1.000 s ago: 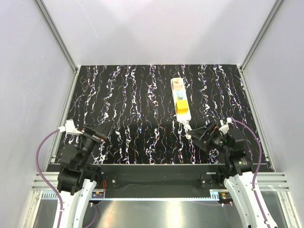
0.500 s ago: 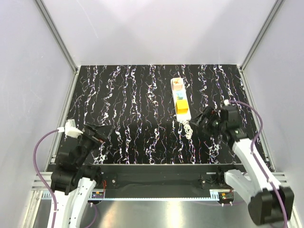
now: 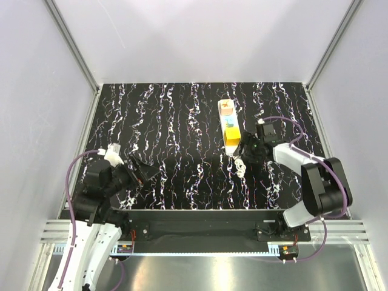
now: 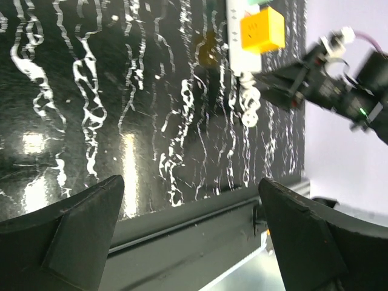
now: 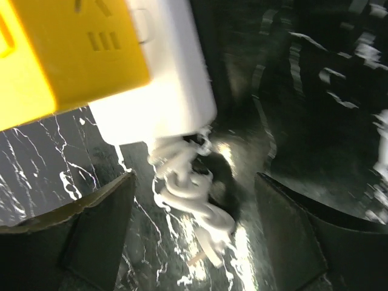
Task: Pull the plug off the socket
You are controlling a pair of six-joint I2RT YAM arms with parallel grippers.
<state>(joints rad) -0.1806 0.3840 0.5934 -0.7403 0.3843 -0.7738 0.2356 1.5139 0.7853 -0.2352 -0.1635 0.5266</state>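
The socket, a long white power strip [image 3: 224, 115], lies on the black marbled mat right of centre. A yellow cube plug [image 3: 231, 136] sits in its near end. Its knotted white cord [image 3: 239, 163] trails toward me. My right gripper [image 3: 245, 151] is open and low at the strip's near end. In the right wrist view the gripper [image 5: 194, 233] straddles the cord [image 5: 188, 200], with the yellow plug [image 5: 60, 48] and the strip's end [image 5: 176, 91] just beyond, and holds nothing. My left gripper [image 3: 144, 173] is open and empty at the near left. From the left wrist view [image 4: 191, 236] the plug [image 4: 262, 29] is far off.
Small coloured blocks sit in the strip's far outlets [image 3: 226, 108]. White walls with metal rails [image 3: 79, 142] close in the mat on three sides. The mat's front edge and a black bar [image 4: 182, 212] lie under my left gripper. My right arm [image 4: 327, 91] reaches in from the right.
My right arm has moved forward and down at the strip's near end over the cord. My left gripper has shifted a little right and inward.
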